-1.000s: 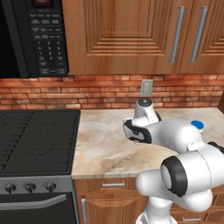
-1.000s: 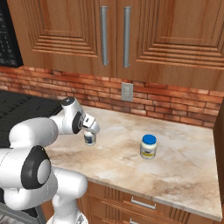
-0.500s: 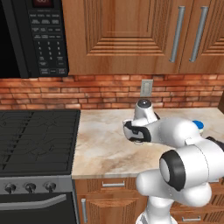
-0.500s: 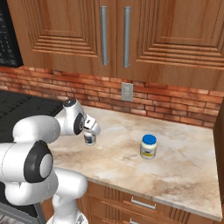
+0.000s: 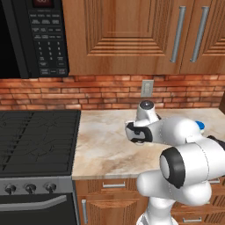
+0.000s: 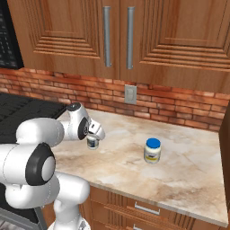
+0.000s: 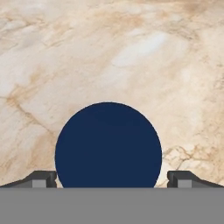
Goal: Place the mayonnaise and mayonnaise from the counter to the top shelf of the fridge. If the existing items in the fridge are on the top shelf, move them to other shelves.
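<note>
Over the counter (image 6: 188,175) near the stove, my jaws (image 7: 112,179) stand wide open, poised directly above the blue lid of one mayonnaise jar (image 7: 108,145), a finger tip on each side of it and, as far as I can tell, not yet touching. From the right base view that jar (image 6: 92,143) stands under my hand, and the second mayonnaise jar (image 6: 152,150) stands well apart, farther right on the slab. By my judgement nothing is done yet: both jars remain on the counter, neither gripped, and the whole trip to the fridge's top shelf lies ahead.
</note>
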You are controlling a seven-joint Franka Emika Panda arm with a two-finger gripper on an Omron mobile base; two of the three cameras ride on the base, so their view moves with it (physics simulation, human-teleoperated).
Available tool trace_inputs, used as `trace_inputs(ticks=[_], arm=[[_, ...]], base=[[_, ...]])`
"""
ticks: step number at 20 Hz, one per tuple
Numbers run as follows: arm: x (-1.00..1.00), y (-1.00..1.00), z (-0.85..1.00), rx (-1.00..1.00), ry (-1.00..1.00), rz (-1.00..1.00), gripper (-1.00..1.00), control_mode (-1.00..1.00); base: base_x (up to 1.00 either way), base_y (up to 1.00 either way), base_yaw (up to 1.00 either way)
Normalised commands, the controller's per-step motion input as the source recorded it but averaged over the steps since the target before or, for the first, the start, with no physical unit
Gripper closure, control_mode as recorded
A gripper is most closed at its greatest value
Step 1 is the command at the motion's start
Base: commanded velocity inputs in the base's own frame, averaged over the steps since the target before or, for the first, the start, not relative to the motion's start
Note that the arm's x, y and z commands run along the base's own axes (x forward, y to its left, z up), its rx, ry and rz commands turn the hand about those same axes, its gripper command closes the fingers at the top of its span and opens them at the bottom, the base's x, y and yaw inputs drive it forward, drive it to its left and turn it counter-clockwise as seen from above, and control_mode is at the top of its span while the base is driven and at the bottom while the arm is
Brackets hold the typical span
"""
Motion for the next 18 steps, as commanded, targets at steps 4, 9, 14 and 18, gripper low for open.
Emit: trace_inputs(ticks=[4, 9, 14, 18], arm=[[0.01, 0.00, 0.00, 0.00, 0.00, 0.00, -1.00, -1.00], [0.05, 0.00, 0.00, 0.00, 0.00, 0.00, -1.00, -1.00], [0.10, 0.00, -0.01, 0.00, -0.02, 0.00, -1.00, -1.00], [0.01, 0.00, 0.00, 0.00, -0.01, 0.00, 1.00, -1.00]], base=[[0.00, 0.00, 0.00], [0.00, 0.00, 0.00], [0.00, 0.00, 0.00], [0.00, 0.00, 0.00]])
